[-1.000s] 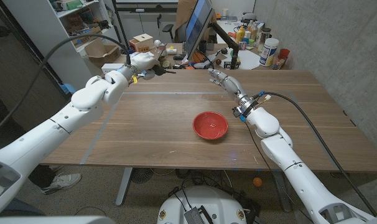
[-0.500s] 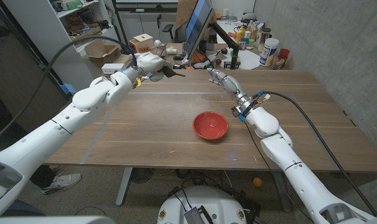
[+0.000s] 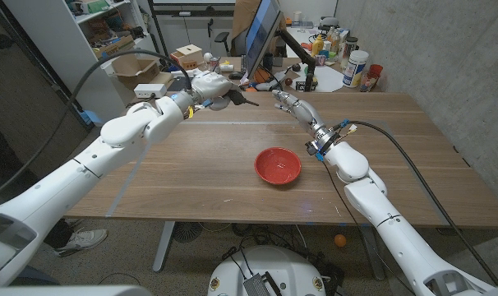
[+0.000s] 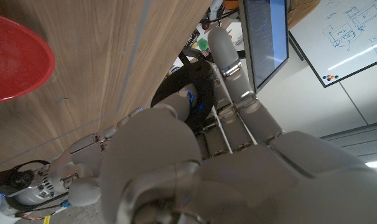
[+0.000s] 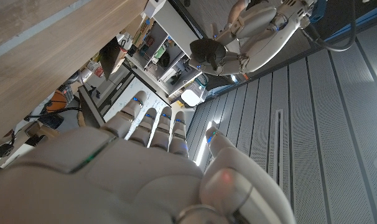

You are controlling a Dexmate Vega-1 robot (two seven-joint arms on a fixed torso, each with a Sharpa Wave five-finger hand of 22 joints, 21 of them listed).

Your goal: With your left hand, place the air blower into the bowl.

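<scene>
- red bowl (image 3: 278, 166) sits mid-table, nothing in it
- left hand (image 3: 209, 85) has the black air blower (image 3: 231, 99) gripped, up above the table's far edge, well away from the bowl
- right hand (image 3: 292, 103) holds nothing, fingers straight and close together
- whiteboard writing is too small to read

Both arms are built of glossy white rounded shells, thick at the shoulder and narrowing toward the wrist, with dark seams at the joints. The left hand (image 3: 209, 84) has pale grey-white fingers in jointed segments; in the left wrist view (image 4: 195, 155) thin metal rods run along the fingers and a small blue light glows between them. The right hand (image 3: 292, 103) is grey with a metallic sheen, and blue lights dot its fingers (image 5: 156, 127). Black cables loop to each forearm. A black fitting with blue and orange marks sits at the right wrist.
</scene>
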